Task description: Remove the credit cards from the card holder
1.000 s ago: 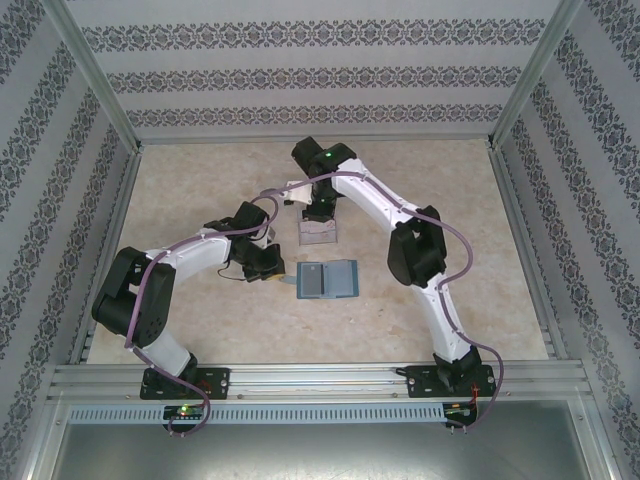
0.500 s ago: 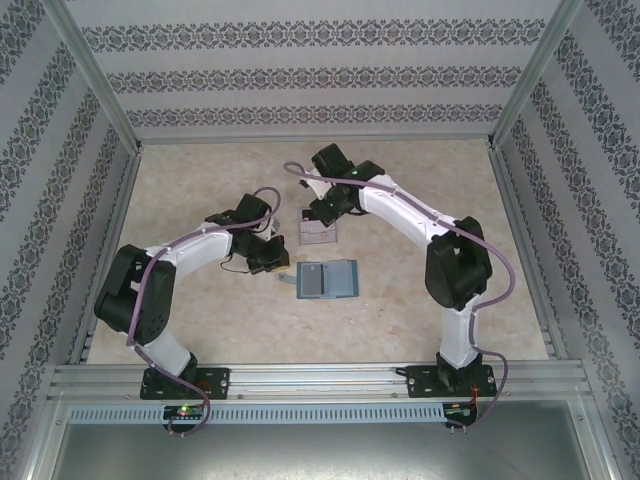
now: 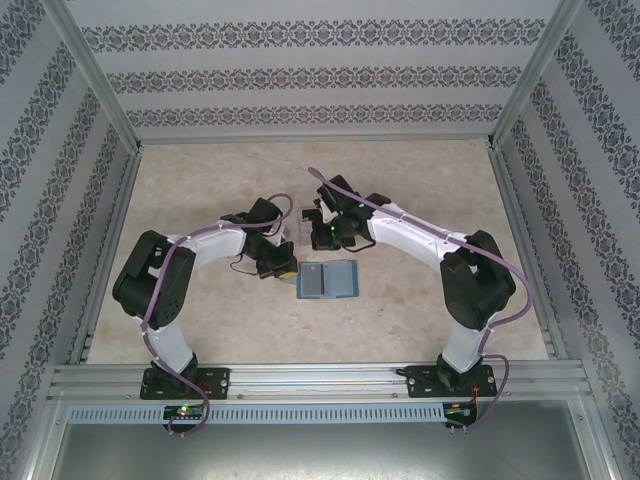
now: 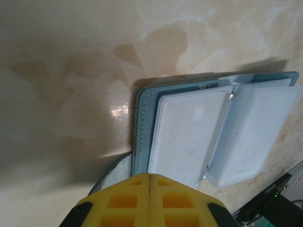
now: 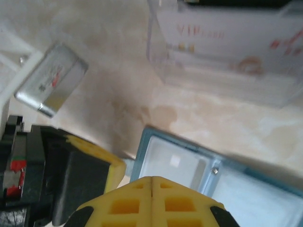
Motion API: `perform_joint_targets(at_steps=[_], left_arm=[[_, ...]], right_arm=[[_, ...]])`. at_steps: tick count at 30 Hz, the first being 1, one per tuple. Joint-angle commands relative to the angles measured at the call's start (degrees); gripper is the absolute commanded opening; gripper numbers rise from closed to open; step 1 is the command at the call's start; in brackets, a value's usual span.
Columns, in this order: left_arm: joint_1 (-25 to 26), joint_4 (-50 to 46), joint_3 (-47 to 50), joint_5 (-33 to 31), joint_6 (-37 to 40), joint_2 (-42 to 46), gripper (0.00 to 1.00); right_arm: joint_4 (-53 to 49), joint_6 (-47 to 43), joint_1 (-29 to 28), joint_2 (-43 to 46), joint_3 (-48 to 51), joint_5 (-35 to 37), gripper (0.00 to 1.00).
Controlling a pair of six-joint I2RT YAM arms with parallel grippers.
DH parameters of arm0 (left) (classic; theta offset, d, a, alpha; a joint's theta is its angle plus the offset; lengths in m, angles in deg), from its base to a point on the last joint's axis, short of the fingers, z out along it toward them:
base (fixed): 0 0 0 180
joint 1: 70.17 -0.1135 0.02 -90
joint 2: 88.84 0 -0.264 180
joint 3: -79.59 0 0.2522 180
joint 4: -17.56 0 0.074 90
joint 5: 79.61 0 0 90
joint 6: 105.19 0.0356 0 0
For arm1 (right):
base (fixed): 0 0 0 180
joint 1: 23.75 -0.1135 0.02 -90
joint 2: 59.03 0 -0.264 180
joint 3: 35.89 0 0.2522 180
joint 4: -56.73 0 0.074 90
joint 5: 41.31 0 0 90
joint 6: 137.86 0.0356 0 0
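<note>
The teal card holder (image 3: 328, 281) lies open on the table, its pale inner pockets (image 4: 189, 132) facing up. My left gripper (image 4: 150, 175) is shut, with its tips at the holder's left edge, over a grey tab (image 4: 112, 176). My right gripper (image 5: 151, 178) is shut with nothing between its fingers and hovers over the holder's (image 5: 173, 163) far left corner. Behind the holder, a pale credit card (image 5: 222, 40) with VIP lettering stands in a clear tray (image 5: 222, 87). A dark card (image 5: 236, 2) shows behind it at the frame's top edge.
In the top view the two grippers (image 3: 288, 268) (image 3: 322, 250) meet closely at the holder's left and far sides, and the clear tray (image 3: 303, 236) sits partly under the right arm. In the right wrist view the left gripper's yellow finger (image 5: 97, 156) sits just left of the holder.
The right arm swung across from the clear tray toward the holder and its gripper closed. The left arm edged right, closer to the holder.
</note>
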Motion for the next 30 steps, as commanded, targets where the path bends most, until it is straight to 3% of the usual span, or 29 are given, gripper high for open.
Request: perform_joint_targets(at_steps=[1, 18, 30], left_arm=[[0.82, 2.72, -0.29, 1.68, -0.52, -0.98, 0.00], [0.89, 2.61, 1.45, 1.37, -0.84, -3.79, 0.00], [0.91, 1.79, 1.35, 1.27, -0.58, -3.91, 0.00]], right_arm=[[7.26, 8.74, -0.36, 2.12, 4.48, -5.54, 0.03], [12.73, 17.45, -2.65, -4.23, 8.71, -9.07, 0.04], [13.92, 18.68, -3.56, -7.34, 8.79, -10.82, 0.07]])
